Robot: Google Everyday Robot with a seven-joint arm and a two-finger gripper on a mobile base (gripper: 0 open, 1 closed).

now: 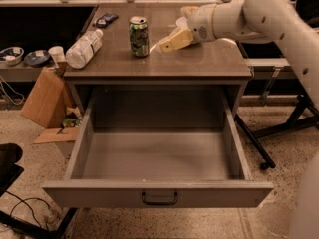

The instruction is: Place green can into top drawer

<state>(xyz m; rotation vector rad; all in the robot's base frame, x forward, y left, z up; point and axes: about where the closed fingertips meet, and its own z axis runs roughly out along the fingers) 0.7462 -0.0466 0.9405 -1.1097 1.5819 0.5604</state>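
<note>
The green can (139, 37) stands upright on the cabinet top (199, 63), left of centre, green-and-white with a silver top. My gripper (173, 29) hangs over the top just right of the can, a small gap away, with one yellowish finger (174, 40) pointing at the can. The jaws are open and empty. The top drawer (159, 193) is pulled fully out below, and its grey floor is bare. Its small dark handle (159, 199) sits at the centre of the front panel.
A clear plastic bottle (83, 49) lies on its side at the top's left edge. A dark flat device (105, 19) lies behind it. A white bowl (181, 22) is mostly hidden behind the gripper. Cardboard boxes (42, 101) stand on the floor to the left, and a black stand leg (254, 146) to the right.
</note>
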